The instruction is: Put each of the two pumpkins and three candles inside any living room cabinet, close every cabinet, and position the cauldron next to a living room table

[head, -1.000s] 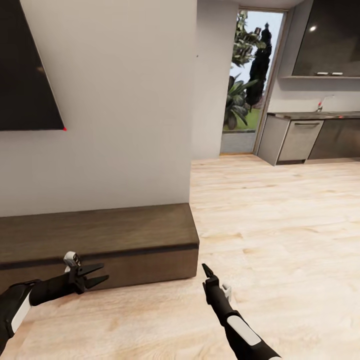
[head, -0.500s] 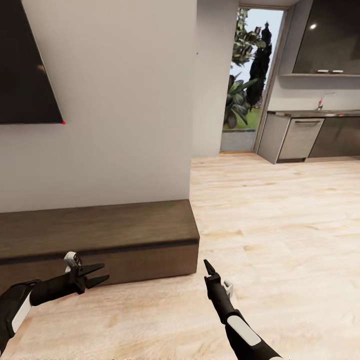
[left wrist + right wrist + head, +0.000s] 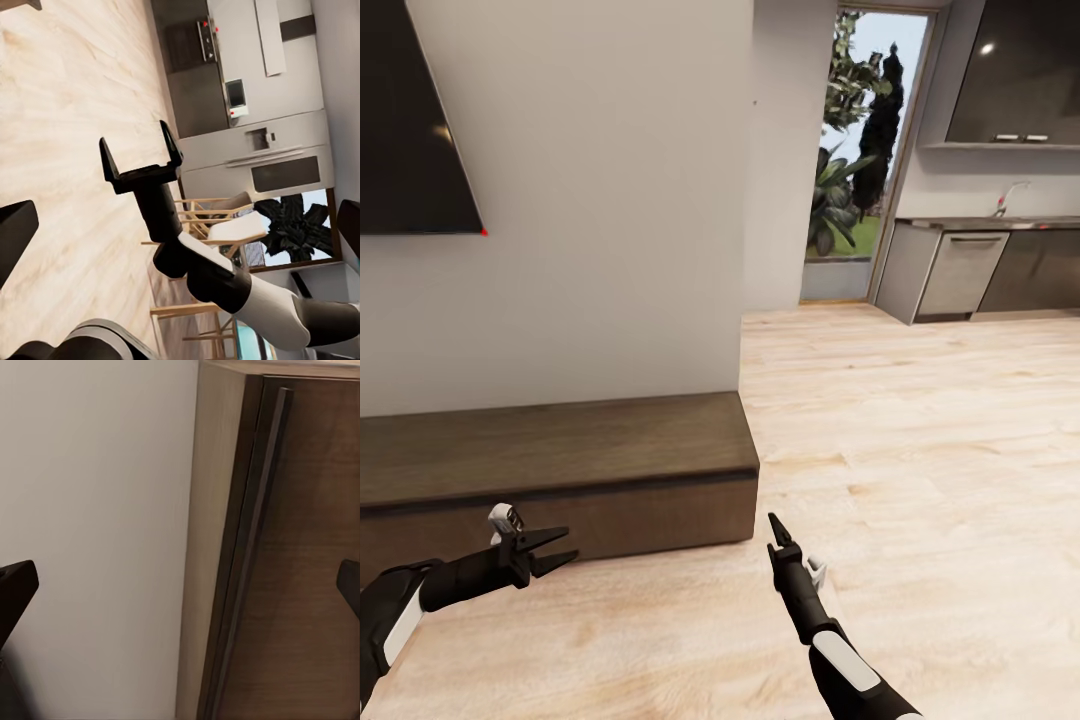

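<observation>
Cabinet (image 3: 550,480) first: the long, low dark-brown unit stands on the pale wood floor (image 3: 920,480) against the white wall (image 3: 600,200), its right end at the wall's outer corner, its fronts shut and flush as far as the head view shows. Above it, a dark wall screen (image 3: 405,120) hangs at the picture's left edge; grey kitchen units (image 3: 960,275) and a garden doorway (image 3: 860,160) lie well beyond. No pumpkin, candle or cauldron shows here. The left gripper (image 3: 555,548) hovers just before the cabinet's front face, near the floor, its two fingers spread and holding nothing. The right gripper (image 3: 778,530) hangs over bare floor just past the cabinet's right end corner; from the head view it looks like one point, but the left wrist view shows the right gripper (image 3: 141,154) with fingers apart and nothing between them. The right wrist view looks at the cabinet's end (image 3: 270,547), where a thin dark seam runs under the top board. Judging by its build, the front is stiff, heavy-ish wood that should slide instead of flex; with a long, thin dark bar handle along the upper edge of the front, the likely purchase is a fingertip hooked behind that bar, pulled straight out. A thin bar gives little grip, so a slip off the edge is the main risk.
</observation>
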Tool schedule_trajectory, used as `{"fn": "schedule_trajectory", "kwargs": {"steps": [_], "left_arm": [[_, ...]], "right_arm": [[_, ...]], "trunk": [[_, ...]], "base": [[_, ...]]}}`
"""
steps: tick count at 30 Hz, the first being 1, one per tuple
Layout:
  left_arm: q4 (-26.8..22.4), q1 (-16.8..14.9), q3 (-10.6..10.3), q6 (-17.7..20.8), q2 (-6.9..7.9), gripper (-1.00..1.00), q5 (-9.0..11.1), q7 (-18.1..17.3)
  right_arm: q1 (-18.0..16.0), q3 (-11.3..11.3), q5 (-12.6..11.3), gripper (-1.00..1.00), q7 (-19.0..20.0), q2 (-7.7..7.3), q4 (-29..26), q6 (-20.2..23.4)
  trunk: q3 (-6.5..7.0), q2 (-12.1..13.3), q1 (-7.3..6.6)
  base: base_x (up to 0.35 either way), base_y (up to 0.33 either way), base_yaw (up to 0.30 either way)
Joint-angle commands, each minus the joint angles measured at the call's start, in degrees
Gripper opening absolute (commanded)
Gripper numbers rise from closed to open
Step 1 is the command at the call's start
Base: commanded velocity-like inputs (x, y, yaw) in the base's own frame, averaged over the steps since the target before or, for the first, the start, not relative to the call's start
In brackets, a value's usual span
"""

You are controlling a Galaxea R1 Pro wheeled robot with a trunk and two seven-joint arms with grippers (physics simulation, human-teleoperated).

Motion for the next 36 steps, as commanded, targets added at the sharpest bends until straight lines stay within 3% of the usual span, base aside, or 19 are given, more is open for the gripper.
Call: {"fn": "schedule_trajectory", "kwargs": {"steps": [1,11,25,36], "left_arm": [[-0.01,-0.02,-0.01,0.60,0.00,1.00,-0.02,-0.22],[-0.05,-0.02,-0.01,0.60,-0.04,1.00,-0.06,-0.22],[-0.01,-0.02,-0.01,0.60,-0.04,1.00,-0.06,-0.22],[-0.10,-0.02,-0.10,0.60,-0.04,1.00,0.80,-0.22]], "right_arm": [[-0.07,0.48,-0.54,1.00,0.34,-0.04,0.06,-0.41],[-0.07,0.86,-0.54,1.00,5.49,0.00,0.08,-0.39],[-0.07,0.90,-0.54,1.00,6.14,0.06,0.54,-0.46],[-0.05,0.91,-0.54,1.00,6.58,0.06,0.57,-0.80]], "trunk": [[-0.23,-0.44,0.21],[-2.03,-4.45,2.41],[-4.54,-10.06,5.49],[-6.98,-10.21,5.77]], "base": [[0.000,0.000,0.000],[0.000,0.000,0.000],[0.000,0.000,0.000],[0.000,0.000,0.000]]}}
